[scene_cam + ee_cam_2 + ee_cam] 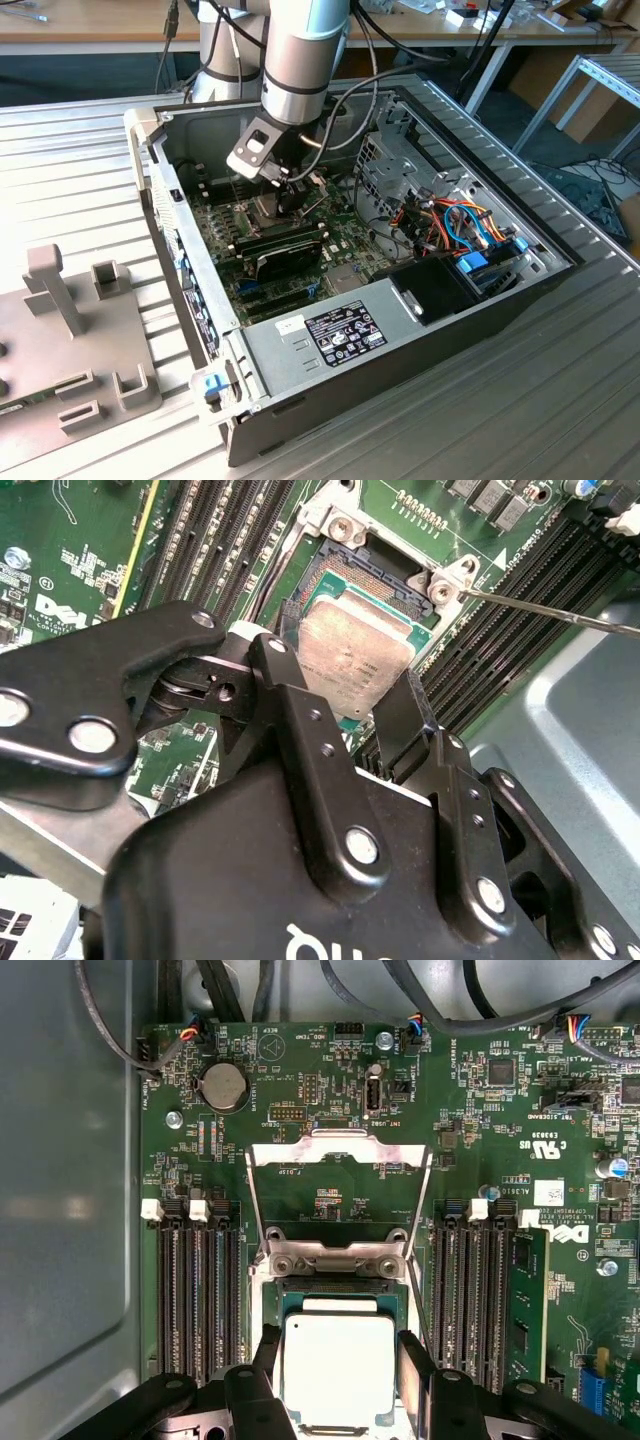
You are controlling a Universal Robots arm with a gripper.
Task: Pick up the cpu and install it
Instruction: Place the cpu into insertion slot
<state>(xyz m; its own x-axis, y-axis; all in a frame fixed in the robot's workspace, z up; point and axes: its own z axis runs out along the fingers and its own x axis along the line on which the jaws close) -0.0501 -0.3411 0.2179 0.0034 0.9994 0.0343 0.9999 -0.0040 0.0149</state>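
Observation:
The cpu (pixel 338 1370) (pixel 355 655), a flat square chip with a dull silver top, sits between my gripper's two black fingers in both wrist views. My gripper (pixel 340 1342) (pixel 337 666) (pixel 287 197) is opening at its two opposite edges, right over the open socket (pixel 340 1296) on the green motherboard (pixel 300 1090). The chip looks level and slightly offset from the socket's green rim (pixel 318 585). The hinged metal socket frame (pixel 340 1155) stands folded back. In the exterior view the arm reaches down into the open computer case (pixel 180 230).
Memory slots (pixel 200 1290) (pixel 465 1290) flank the socket closely. A black oblong module (pixel 285 250) lies just in front of it. A power supply (pixel 330 335), a drive cage (pixel 390 160) and coloured cables (pixel 455 225) crowd the case. Grey fixtures (pixel 70 300) stand outside.

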